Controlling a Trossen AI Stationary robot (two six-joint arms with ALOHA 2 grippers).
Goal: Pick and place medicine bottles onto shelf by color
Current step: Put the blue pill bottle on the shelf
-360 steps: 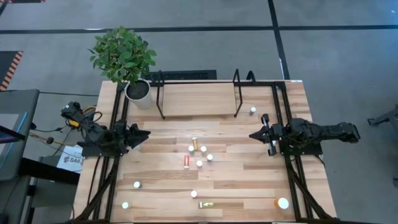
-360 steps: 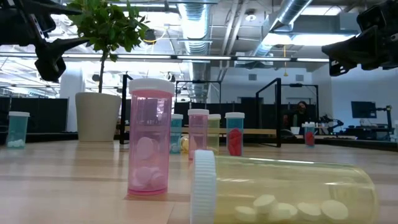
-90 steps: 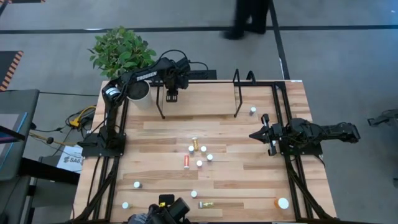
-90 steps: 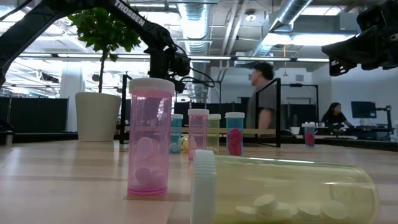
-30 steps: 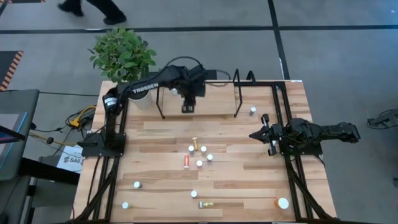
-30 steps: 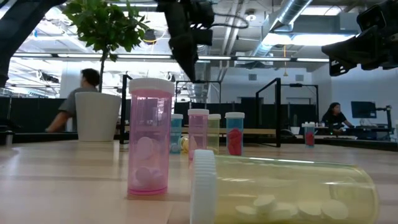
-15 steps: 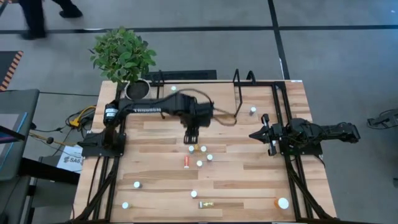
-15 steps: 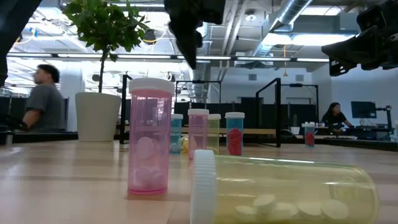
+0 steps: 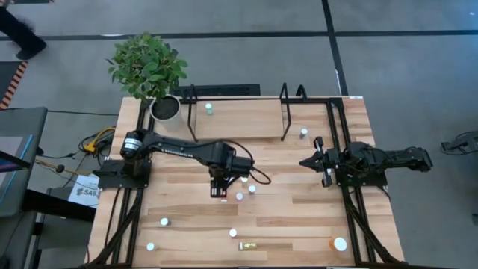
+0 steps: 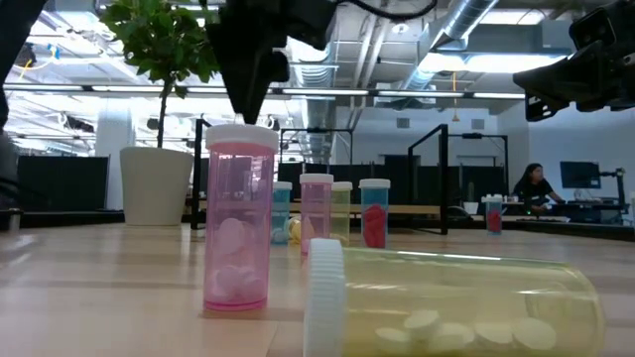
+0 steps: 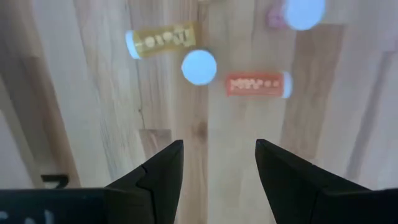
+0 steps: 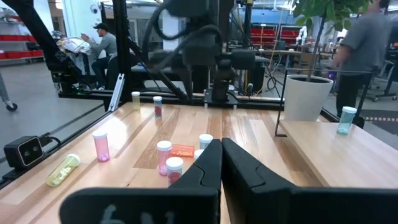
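Two dark fingers of the left gripper (image 9: 217, 188) stand well apart with nothing between them, hanging over the middle of the plank tabletop (image 9: 299, 217). Beyond them, the left wrist view shows a red bottle lying on its side (image 11: 257, 84), a white-capped upright bottle (image 11: 199, 66) just beside it, and a yellow bottle lying flat (image 11: 160, 40) near that. From above, the gripper sits over the red bottle at the edge of a small cluster of upright bottles (image 9: 246, 185). Other bottles stand scattered toward the near edge, among them a large orange bottle (image 9: 339, 243) at the right corner. A green bottle (image 9: 209, 108) stands on the shelf (image 9: 239, 119), by its left end. The right gripper (image 9: 315, 161) waits at the table's right side, fingers pressed together and empty.
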